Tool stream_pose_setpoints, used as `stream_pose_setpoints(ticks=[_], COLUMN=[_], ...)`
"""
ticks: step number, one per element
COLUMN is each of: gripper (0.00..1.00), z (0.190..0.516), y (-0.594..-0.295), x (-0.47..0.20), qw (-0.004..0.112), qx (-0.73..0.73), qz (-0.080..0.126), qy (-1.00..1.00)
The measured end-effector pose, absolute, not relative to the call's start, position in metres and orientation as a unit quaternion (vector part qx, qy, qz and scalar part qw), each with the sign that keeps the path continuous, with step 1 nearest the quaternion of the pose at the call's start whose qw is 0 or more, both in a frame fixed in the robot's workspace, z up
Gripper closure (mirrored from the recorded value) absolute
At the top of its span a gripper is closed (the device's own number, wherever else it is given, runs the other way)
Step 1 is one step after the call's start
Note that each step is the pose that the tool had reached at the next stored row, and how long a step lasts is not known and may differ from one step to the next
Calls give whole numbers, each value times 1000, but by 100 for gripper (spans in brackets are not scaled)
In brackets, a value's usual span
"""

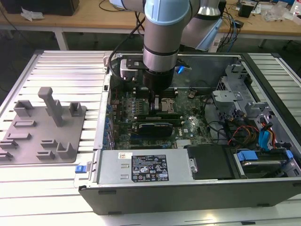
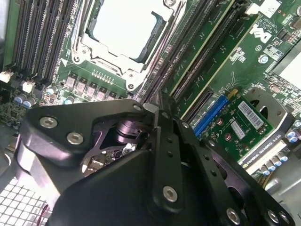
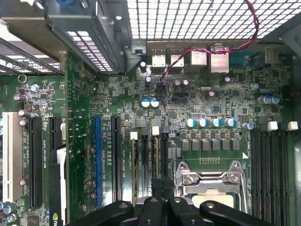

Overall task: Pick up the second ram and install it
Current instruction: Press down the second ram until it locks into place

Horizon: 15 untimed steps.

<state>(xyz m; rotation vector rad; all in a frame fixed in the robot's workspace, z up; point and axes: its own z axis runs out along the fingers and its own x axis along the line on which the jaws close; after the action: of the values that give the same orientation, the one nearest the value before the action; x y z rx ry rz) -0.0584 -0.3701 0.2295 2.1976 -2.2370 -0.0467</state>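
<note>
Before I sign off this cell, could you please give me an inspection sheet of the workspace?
Surface: ribbed metal table carrying an open computer case.
Job's things: two long green sticks appear seated in slots beside the processor socket; which one is the second ram I cannot tell.
Clutter: grey holder tray on the table, at the exterior view's left of the case.
Grippers: pincer lowered inside the case, over the memory slots.
Cables: red and black wire near the rear ports; coloured cables by the drive bay.
Surroundings: wooden bench behind.
</note>
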Motion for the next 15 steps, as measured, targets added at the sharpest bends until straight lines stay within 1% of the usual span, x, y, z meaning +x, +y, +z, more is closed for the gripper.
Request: stream_pose_setpoints(ticks=[6,8,10,15], gripper=[92,92,92,92], z=[230,238,263,267], y=[-370,-370,-370,-370], x=[-58,-58,-58,-56], qw=[1,2,3,3], qx=[701,701,701,701], qz=[-15,-15,-15,-15], qy=[-713,-713,-713,-713])
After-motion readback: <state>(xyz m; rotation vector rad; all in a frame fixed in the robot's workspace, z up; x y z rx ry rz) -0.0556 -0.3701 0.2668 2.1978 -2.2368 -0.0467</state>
